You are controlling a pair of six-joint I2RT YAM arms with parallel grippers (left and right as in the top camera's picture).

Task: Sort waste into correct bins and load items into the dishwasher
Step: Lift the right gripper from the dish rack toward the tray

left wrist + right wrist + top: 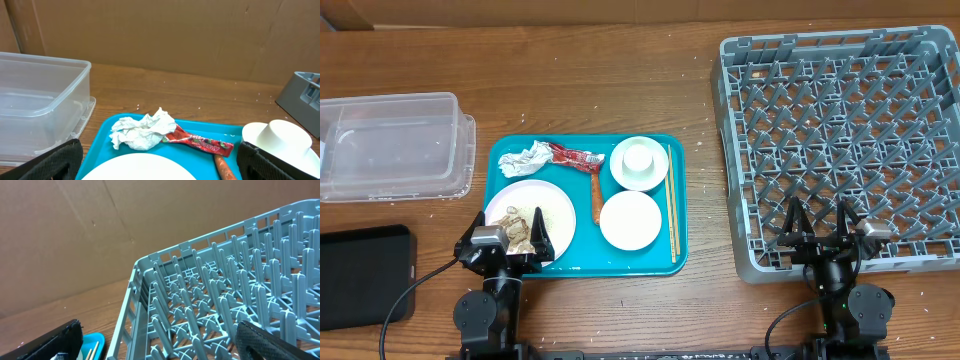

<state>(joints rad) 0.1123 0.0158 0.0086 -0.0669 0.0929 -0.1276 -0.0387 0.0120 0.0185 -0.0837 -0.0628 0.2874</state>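
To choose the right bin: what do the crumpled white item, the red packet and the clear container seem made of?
The crumpled white item looks like soft matte paper, probably a napkin: it has fine irregular creases. The red packet looks like thin glossy plastic film or foil: it is printed, shiny and twisted. The clear container looks like rigid translucent plastic: its smooth walls show through.

You have one teal tray [585, 268], one grey dish rack [840, 130], one clear tub [390, 145] and one black bin [365, 275]. Count also one scrap-strewn plate [552, 205], one bare plate [631, 220], one saucer [620, 172], one upturned cup [638, 157], one crumpled napkin [525, 160], one red wrapper [575, 156], one orange stick [596, 200] and two chopsticks [671, 200].
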